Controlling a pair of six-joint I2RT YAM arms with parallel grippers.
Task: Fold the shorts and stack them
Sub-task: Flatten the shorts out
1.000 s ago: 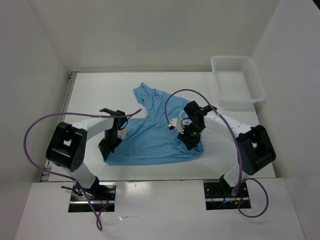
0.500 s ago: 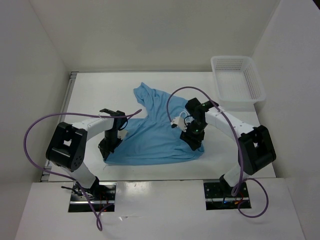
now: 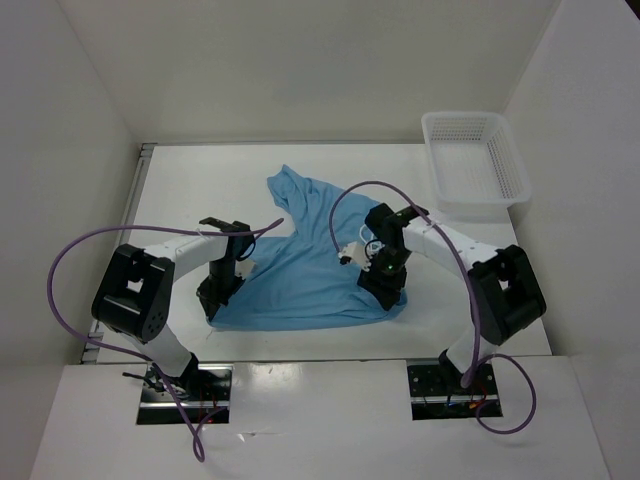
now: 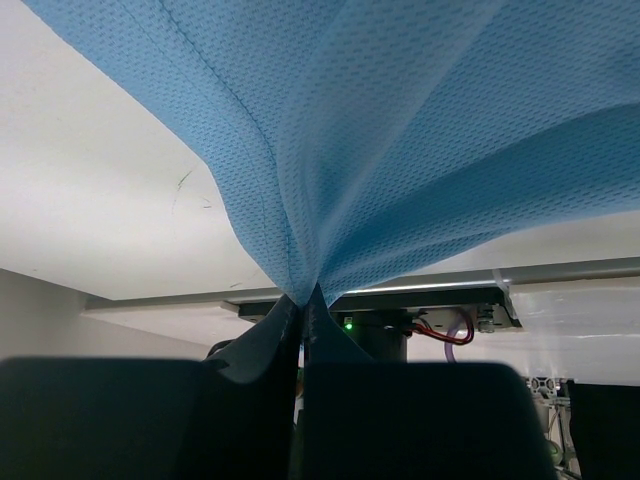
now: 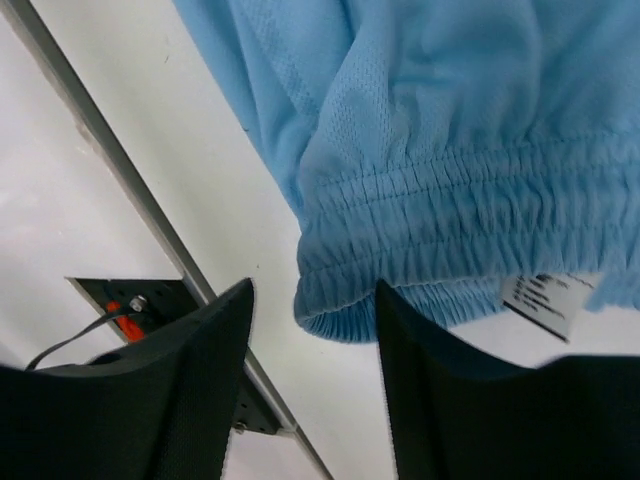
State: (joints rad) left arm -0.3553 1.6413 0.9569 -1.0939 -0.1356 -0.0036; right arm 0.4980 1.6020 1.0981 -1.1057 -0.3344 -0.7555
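The light sky-blue soft fabric shorts (image 3: 310, 265) lie spread and rumpled on the white counter (image 3: 190, 190) between the two arms, with one leg reaching toward the far side. The left tool (image 4: 302, 312) is as it was a second ago. Its fingers are pressed together on a pinch of the near left edge, and the cloth fans out taut from them.

The change is on the right. Over the last second the right tool (image 5: 312, 300) drifts a little outward, then comes back inward and nearer, ending at the near right corner of the shorts. Its fingers stand apart. The end of the gathered elastic waistband (image 5: 470, 215) shows in the gap between them, not gripped, with a white label (image 5: 545, 300) just beside it.

I judge this a lining-up to grasp the waistband corner, so that both arms can lift and fold. No fold is made yet. The white plastic mesh basket (image 3: 472, 160) stands well apart at the far right.
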